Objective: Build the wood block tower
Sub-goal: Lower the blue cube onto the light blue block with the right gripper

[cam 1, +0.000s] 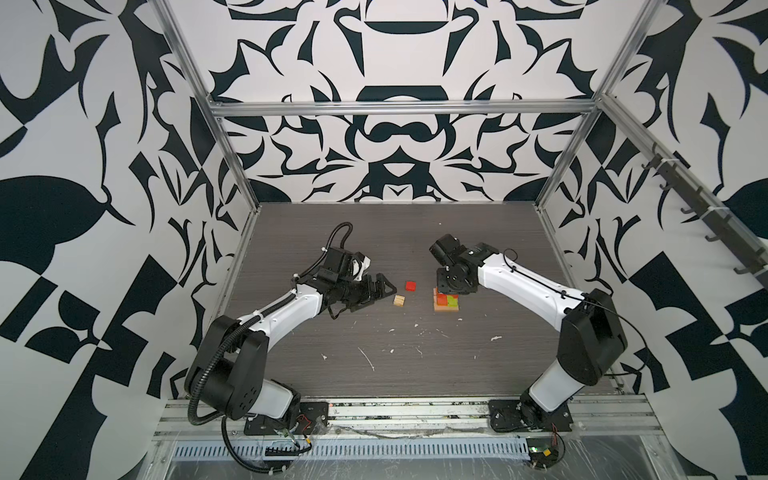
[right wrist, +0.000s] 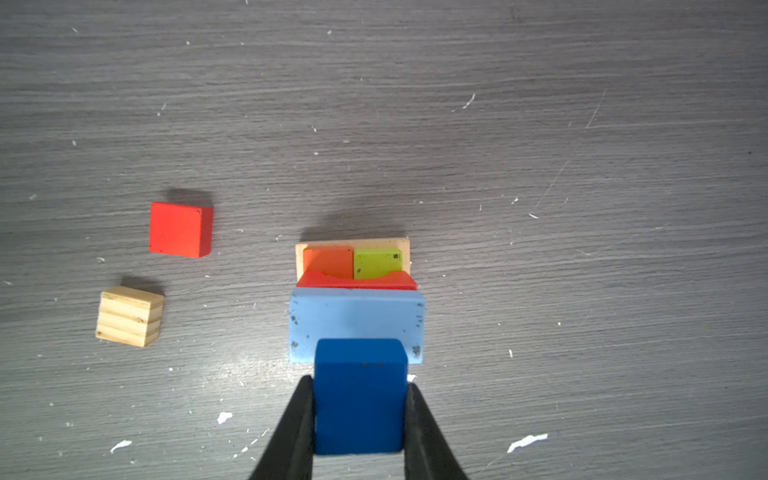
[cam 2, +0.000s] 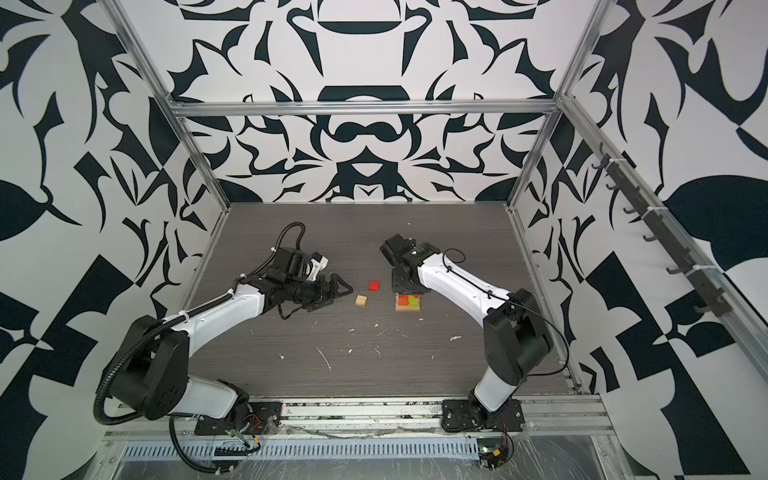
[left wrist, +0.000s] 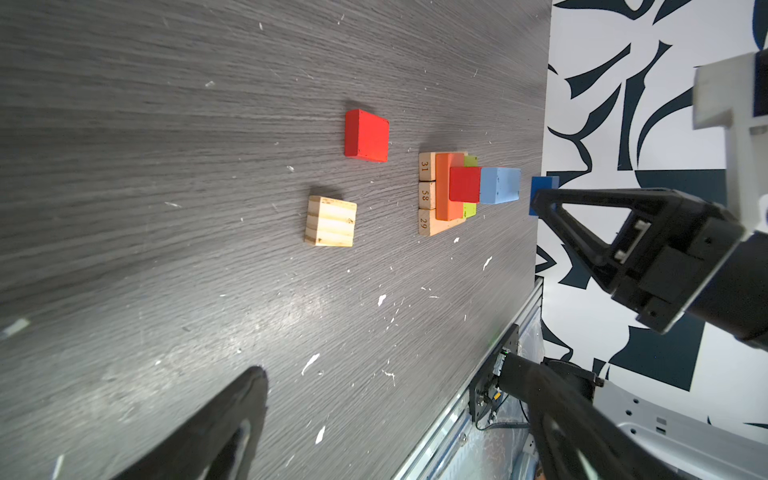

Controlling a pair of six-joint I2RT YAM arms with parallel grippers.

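I see ten blocks: three tan bars [left wrist: 424, 194], one orange block [left wrist: 446, 187], one green block [left wrist: 470, 161], one red bar [left wrist: 464, 185], one light blue block [left wrist: 498, 185], one dark blue cube [left wrist: 544, 183], one loose red block [left wrist: 366, 136] and one loose tan block [left wrist: 331, 221]. There are two arms, a left arm [cam 1: 286, 305] and a right arm [cam 1: 523, 278].

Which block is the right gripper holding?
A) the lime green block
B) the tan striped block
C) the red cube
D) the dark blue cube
D: in the right wrist view the right gripper pinches the dark blue cube above the light blue block, while the red cube and the tan striped block lie loose on the table.
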